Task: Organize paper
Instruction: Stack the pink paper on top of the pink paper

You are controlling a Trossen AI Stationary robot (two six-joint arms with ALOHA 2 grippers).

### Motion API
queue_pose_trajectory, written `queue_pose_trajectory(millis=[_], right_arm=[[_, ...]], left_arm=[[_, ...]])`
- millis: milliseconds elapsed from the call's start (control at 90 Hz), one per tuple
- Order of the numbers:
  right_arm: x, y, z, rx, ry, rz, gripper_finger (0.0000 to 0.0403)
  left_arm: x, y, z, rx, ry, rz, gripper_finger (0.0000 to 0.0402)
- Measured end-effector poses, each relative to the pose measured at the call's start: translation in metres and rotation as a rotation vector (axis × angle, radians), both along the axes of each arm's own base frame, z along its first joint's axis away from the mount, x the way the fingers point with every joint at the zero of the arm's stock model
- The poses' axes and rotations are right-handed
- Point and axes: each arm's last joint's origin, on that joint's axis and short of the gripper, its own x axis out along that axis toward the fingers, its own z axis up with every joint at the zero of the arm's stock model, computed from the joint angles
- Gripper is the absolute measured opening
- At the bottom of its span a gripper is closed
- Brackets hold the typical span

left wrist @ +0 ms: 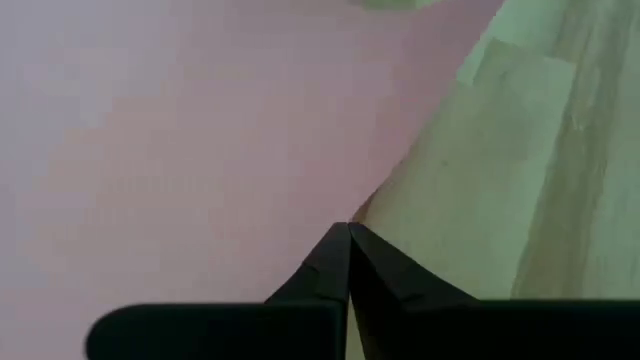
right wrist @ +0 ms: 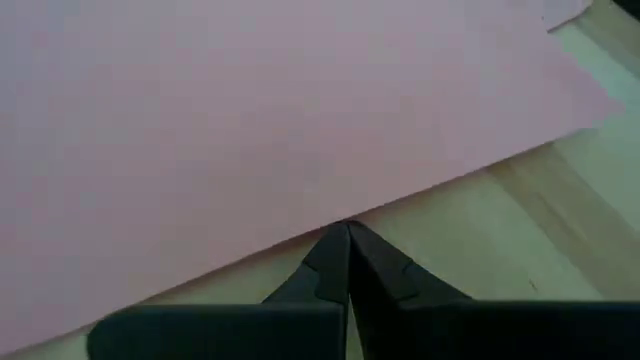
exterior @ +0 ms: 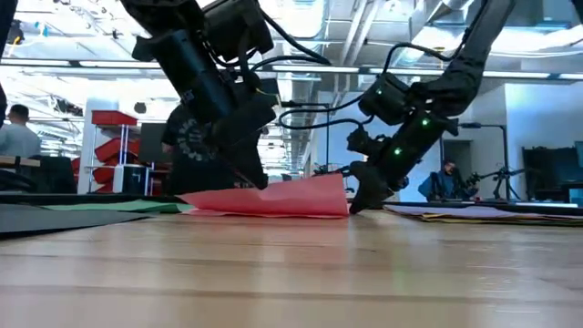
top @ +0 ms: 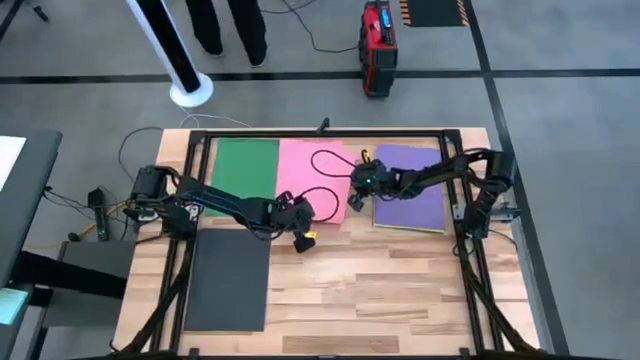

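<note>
I see the pale wooden surface (top: 380,290) carrying four flat sheets in plain view: dark grey paper (top: 228,280) nearest, with green paper (top: 245,172), pink paper (top: 310,185) and purple paper (top: 410,185) in a row behind. My left tool (top: 303,238) and right tool (top: 356,200) each clench an edge of the pink sheet, lifting it, I judge, to reposition it. Under the purple sheet, only a yellowish edge (top: 408,228) peeks out.
</note>
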Motion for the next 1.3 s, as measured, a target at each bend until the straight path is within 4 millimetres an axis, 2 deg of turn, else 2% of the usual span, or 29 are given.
queue_pose_trajectory(millis=[111,400,589,889,1067,1300], right_arm=[[0.0,-0.002,0.0,-0.001,-0.001,-0.003,0.0],[-0.002,-0.008,0.001,0.003,-0.014,-0.015,0.0],[0.0,-0.016,0.005,-0.011,-0.036,-0.043,0.0],[0.004,-0.028,0.014,0.002,-0.021,-0.077,0.0],[0.003,-0.032,0.004,0.054,-0.001,-0.117,0.0],[0.015,-0.043,-0.002,0.086,-0.006,-0.132,0.0]], left_arm=[[0.0,0.0,0.0,0.011,0.009,-0.019,0.0014],[0.001,0.003,0.0,0.038,0.013,-0.05,0.0096],[0.002,0.009,0.001,0.047,0.006,-0.045,0.0128],[0.002,0.022,0.001,0.057,0.022,-0.019,0.013],[0.002,0.026,0.0,0.061,0.031,-0.029,0.0129],[0.001,0.027,0.0,0.06,0.046,-0.033,0.0129]])
